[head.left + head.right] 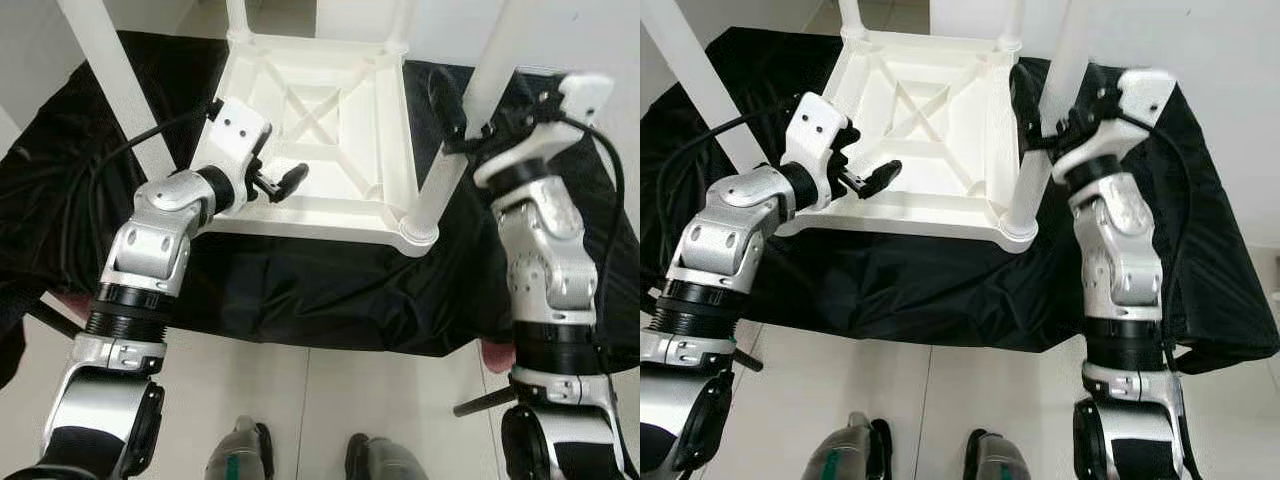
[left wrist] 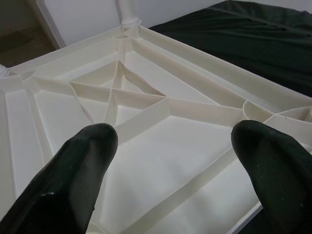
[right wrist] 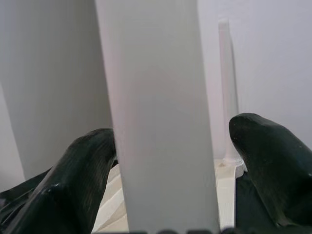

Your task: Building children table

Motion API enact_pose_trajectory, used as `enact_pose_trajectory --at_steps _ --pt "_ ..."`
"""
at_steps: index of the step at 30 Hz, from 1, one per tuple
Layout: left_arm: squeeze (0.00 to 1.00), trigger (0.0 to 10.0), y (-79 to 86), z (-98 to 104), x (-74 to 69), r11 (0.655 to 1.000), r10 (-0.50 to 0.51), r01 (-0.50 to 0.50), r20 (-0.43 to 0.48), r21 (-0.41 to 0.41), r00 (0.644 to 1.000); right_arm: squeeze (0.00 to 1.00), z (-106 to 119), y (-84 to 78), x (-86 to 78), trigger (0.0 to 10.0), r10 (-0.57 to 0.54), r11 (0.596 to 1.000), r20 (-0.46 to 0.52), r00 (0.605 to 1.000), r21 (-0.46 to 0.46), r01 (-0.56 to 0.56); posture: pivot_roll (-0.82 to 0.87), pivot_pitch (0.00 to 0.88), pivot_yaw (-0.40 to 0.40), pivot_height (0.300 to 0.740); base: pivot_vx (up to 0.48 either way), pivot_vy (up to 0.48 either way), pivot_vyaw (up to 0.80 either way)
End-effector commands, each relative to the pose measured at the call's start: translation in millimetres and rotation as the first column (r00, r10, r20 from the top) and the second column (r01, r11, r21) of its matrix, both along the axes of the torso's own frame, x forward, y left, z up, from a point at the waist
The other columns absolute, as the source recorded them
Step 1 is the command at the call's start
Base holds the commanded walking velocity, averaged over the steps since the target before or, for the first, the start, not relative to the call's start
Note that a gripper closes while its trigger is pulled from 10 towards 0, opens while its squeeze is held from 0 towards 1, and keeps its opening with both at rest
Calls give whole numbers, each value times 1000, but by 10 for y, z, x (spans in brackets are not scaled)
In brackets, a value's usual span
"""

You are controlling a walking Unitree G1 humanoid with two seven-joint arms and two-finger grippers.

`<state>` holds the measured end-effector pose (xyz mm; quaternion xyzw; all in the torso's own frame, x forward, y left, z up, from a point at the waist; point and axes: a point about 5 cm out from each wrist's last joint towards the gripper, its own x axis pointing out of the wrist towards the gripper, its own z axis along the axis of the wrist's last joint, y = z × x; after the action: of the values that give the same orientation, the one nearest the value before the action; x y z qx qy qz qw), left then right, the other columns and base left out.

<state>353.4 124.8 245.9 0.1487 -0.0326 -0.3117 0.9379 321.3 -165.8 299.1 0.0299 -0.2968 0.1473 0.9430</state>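
Table (image 1: 330,110), white and upside down, lies on a black cloth (image 1: 330,290) with its legs pointing up. In the eye views, the left gripper (image 1: 283,180) hovers over the near rim, fingers apart. The right gripper (image 1: 1032,118) is around the near right leg (image 1: 1040,150).

Left wrist view: fingers (image 2: 73,180) spread wide above the ribbed underside.

Right wrist view: the leg (image 3: 156,117) stands between the fingers (image 3: 73,180); whether they are touching it, I cannot tell.

Readable text: none in any view.
Labels or brands: none legible on the white table (image 1: 300,120).
Numbers or signs: none visible.
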Motion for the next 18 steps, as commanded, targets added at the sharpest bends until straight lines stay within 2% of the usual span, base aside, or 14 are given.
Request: enact_pose_trajectory --at_steps 1,7,11,18 --pt "0 10000 96 93 47 976 212 -209 50 -58 976 0 72 22 20 10000 -5 1000 11 1000 -3 5 94 75 -33 740 0 0 0" --pt "0 10000 129 -43 27 956 287 -287 -4 -64 958 0 197 73 17 10000 -32 997 79 996 -71 37 76 76 -13 740 0 0 0" --pt "0 10000 154 -120 1 949 310 -310 -3 -47 951 0 227 62 16 10000 -26 1000 89 996 -8 27 73 71 -18 740 0 0 0" --pt "0 10000 217 -144 0 941 338 -338 16 6 941 0 217 77 8 10000 -6 1000 88 996 -6 7 75 70 -17 740 0 0 0"
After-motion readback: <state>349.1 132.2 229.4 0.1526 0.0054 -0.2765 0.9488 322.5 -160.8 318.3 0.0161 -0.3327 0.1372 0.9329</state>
